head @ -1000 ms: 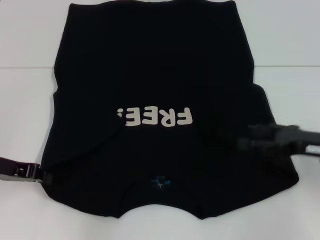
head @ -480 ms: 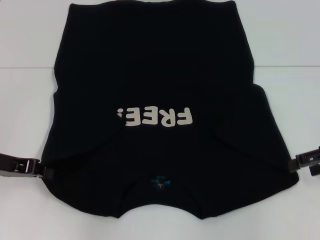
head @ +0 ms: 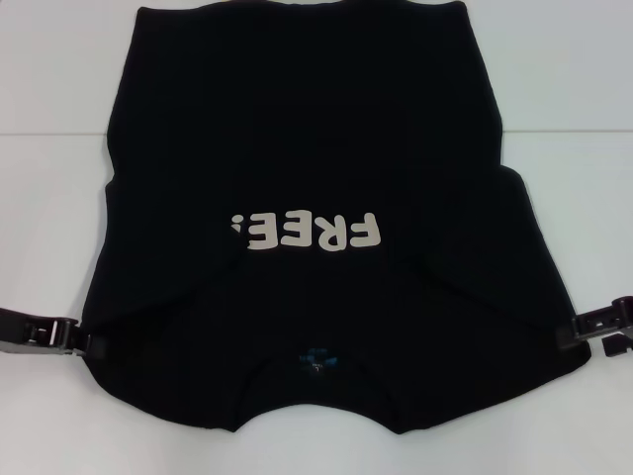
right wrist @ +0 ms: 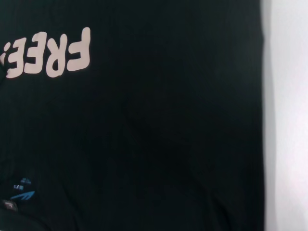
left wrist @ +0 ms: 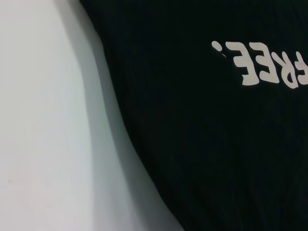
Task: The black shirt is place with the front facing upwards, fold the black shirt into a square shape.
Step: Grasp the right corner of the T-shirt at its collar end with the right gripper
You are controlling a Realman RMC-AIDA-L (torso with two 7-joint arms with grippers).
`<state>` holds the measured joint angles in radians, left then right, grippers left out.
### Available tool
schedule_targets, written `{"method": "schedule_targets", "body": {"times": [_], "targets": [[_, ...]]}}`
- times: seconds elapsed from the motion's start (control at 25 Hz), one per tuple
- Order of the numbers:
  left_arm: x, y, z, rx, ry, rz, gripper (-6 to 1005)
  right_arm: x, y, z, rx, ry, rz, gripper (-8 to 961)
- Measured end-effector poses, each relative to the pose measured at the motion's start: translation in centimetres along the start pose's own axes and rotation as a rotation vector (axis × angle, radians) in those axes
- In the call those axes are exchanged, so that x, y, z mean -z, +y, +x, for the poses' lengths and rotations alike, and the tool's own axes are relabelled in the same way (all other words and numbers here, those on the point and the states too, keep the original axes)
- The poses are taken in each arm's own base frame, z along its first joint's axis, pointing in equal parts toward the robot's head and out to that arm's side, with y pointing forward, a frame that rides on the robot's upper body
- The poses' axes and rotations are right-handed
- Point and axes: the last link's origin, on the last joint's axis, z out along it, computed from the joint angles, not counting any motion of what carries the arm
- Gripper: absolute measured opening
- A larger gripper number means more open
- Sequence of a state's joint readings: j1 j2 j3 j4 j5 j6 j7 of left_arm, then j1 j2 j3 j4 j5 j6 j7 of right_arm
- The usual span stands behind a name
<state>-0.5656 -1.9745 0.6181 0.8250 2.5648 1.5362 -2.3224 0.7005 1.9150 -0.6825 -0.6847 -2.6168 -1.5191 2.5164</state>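
Observation:
The black shirt (head: pixel 307 148) lies flat on the white table, front up, collar toward me. Its cream "FREE!" lettering (head: pixel 307 233) reads upside down and the teal neck label (head: pixel 316 358) is near the front. Both side parts lie folded in over the body. My left gripper (head: pixel 87 341) is low at the shirt's left edge. My right gripper (head: pixel 574 330) is low at the shirt's right edge. The left wrist view shows the shirt (left wrist: pixel 202 144) and its lettering (left wrist: pixel 262 65). The right wrist view shows the shirt (right wrist: pixel 159 144), the lettering (right wrist: pixel 48 55) and the label (right wrist: pixel 21 190).
The white table (head: pixel 49 59) shows bare on both sides of the shirt and along the front edge. A seam line (head: pixel 564 131) crosses the table behind the middle. The shirt's hem reaches the top of the head view.
My right gripper has moved from over the shirt's right part out to its right edge. The left gripper and the shirt have stayed in place.

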Motion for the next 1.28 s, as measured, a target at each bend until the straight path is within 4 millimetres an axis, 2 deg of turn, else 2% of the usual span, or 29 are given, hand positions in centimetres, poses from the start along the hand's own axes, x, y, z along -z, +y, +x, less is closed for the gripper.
{"method": "schedule_targets", "body": {"times": [0.68,1.28], "targets": [[-0.1,0.2,-0.1,0.0,-0.007,-0.009,34,-1.2,0.4,-0.2,0.021,0.015,0.02,885],[0.0,0.1,-0.1,0.002,-0.006,-0.009,39,-2.5,1.9,-0.4,0.059,0.05,0.004,862]]}}
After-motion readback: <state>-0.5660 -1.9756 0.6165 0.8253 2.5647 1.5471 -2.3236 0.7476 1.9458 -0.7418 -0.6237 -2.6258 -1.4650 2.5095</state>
